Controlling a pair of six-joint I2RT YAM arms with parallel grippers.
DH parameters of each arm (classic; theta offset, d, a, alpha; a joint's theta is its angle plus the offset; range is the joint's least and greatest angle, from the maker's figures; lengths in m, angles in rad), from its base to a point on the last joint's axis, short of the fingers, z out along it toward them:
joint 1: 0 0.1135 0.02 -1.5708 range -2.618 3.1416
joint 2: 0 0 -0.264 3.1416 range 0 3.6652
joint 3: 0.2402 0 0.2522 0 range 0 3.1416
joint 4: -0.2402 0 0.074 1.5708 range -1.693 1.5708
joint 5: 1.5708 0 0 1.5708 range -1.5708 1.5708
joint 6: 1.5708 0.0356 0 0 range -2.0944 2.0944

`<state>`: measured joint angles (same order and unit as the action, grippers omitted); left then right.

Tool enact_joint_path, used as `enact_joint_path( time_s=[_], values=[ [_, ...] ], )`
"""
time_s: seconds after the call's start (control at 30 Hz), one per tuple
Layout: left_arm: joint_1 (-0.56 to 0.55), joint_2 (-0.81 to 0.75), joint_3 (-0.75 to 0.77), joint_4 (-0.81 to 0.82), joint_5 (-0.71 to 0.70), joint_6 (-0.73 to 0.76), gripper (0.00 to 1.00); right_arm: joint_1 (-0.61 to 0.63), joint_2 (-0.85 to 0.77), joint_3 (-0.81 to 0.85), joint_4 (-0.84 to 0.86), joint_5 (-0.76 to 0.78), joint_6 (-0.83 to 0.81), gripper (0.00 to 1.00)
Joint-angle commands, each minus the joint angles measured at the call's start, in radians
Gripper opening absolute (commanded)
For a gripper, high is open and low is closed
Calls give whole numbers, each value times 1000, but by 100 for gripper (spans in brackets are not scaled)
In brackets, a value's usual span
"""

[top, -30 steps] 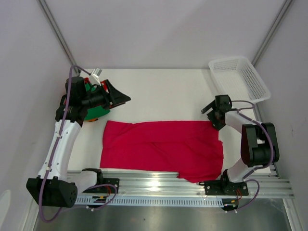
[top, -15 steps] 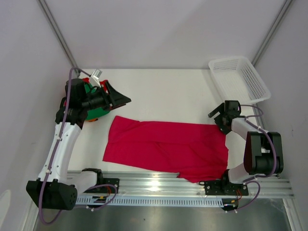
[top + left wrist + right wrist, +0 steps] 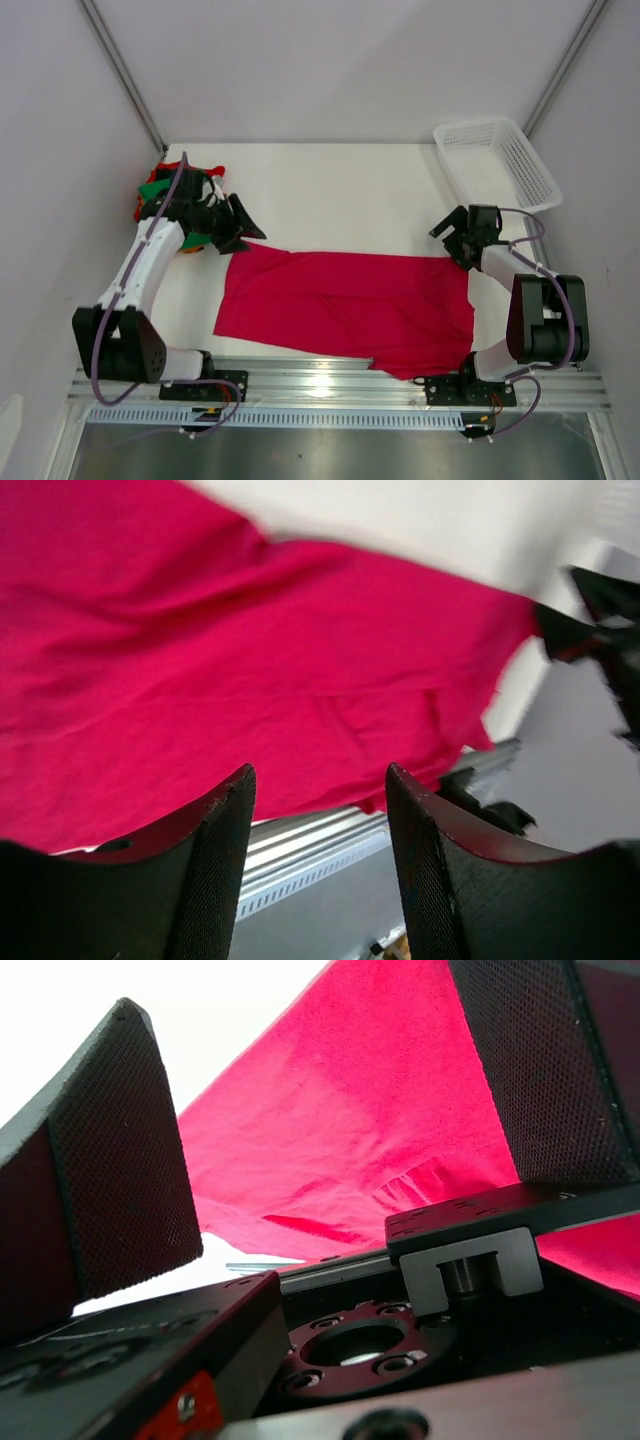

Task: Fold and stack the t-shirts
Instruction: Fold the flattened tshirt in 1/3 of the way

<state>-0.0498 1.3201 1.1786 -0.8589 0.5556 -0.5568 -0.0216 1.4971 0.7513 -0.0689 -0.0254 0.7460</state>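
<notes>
The left gripper [image 3: 248,228] is dropping from its raised pose toward the far-left corner of the crimson cloth t-shirt [image 3: 345,305], jaws moderately apart and empty. The right gripper [image 3: 448,234] stands wide and empty at the far-right corner, so a two-handed fold looks imminent. The shirt lies spread along the near side of the white tabletop [image 3: 340,185]. A bundle of green, orange and red shirts [image 3: 158,190] sits far left, a white mesh basket [image 3: 495,160] far right, with pale walls around.
</notes>
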Motion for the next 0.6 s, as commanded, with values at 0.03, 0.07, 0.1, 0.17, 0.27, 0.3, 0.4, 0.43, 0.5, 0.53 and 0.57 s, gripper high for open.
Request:
enact_joint_path(
  time_s=[0.03, 0.07, 0.1, 0.17, 0.27, 0.3, 0.4, 0.43, 0.5, 0.53, 0.57],
  values=[
    [-12, 94, 76, -121, -221, 58, 57, -5, -12, 57, 46, -10, -16, 99],
    [-13, 114, 113, -133, -250, 64, 57, -5, -11, 66, 44, -10, -14, 99],
    [-13, 152, 153, -135, -275, 75, 58, -5, -11, 77, 38, -13, -14, 99],
    [-13, 185, 191, -137, -333, 106, 58, -5, -17, 98, 34, -18, -11, 99],
    [-15, 251, 271, -141, -373, 144, 59, -5, -37, 108, 31, -13, -14, 99],
    [-16, 287, 307, -146, -381, 150, 59, -5, -40, 111, 23, -5, -16, 99],
    [-19, 349, 341, -164, -379, 167, 59, -6, -54, 115, 1, -1, -14, 100],
    [-21, 399, 361, -205, -378, 169, 59, -6, -58, 115, -3, -1, -11, 99],
    [-36, 441, 391, -262, -373, 176, 59, -6, -84, 115, -29, -5, 4, 99],
    [-45, 452, 376, -293, -372, 185, 59, -5, -96, 114, -40, -10, 9, 99],
    [-64, 455, 363, -298, -376, 189, 59, -3, -110, 112, -55, -8, 15, 99]
  ],
)
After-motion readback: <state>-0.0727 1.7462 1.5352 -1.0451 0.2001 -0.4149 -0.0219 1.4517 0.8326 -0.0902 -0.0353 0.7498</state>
